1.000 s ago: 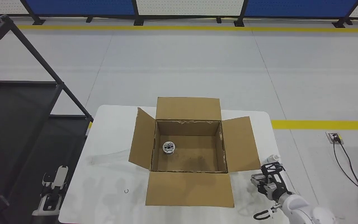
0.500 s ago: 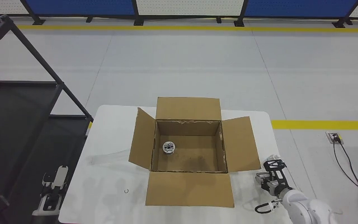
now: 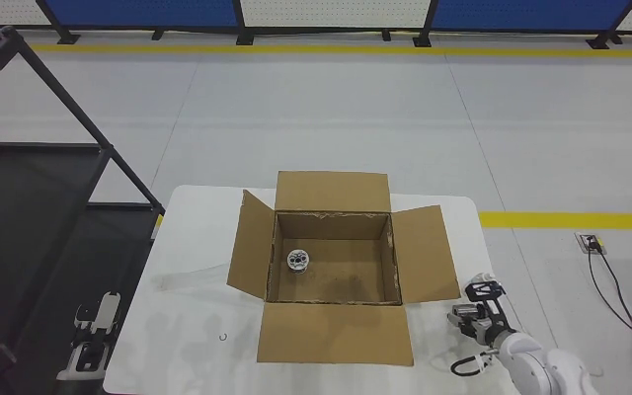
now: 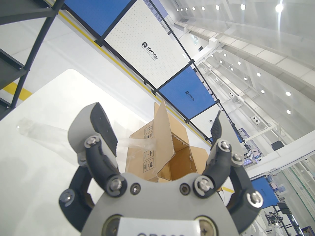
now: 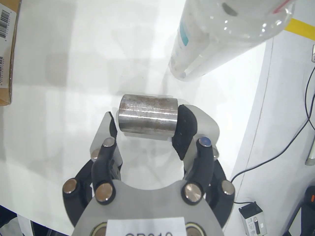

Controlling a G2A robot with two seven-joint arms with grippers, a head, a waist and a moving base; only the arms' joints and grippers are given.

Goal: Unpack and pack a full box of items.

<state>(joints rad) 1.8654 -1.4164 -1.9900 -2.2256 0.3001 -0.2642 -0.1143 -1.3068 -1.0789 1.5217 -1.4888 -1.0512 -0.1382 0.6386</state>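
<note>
White counter (image 3: 197, 296), cardboard box (image 3: 336, 281) almost emptied
Right claw (image 5: 147, 122) opens around a metal cylinder (image 5: 147, 114) beside the bottle (image 5: 211, 33) (left claw (image 4: 157, 120) gapes wide, empty); one round item (image 3: 298, 259) waits inside.

Left gripper (image 4: 157, 120): grey metal plate, black curved links, silver screws, black rubber pads (image 4: 102, 126), white label. Right gripper (image 5: 147, 122) looked alike; arm (image 3: 538, 371) was white.

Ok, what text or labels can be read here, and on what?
Wall panels: a brand wordmark, not quoted here.
Box side: handling pictograms, words too small.
Box flap: barcode stickers, digits too small.
Bottle: label blurred.
Left pincer, right pincer: tags cut off by the frame.
Metal cylinder: none.
</note>
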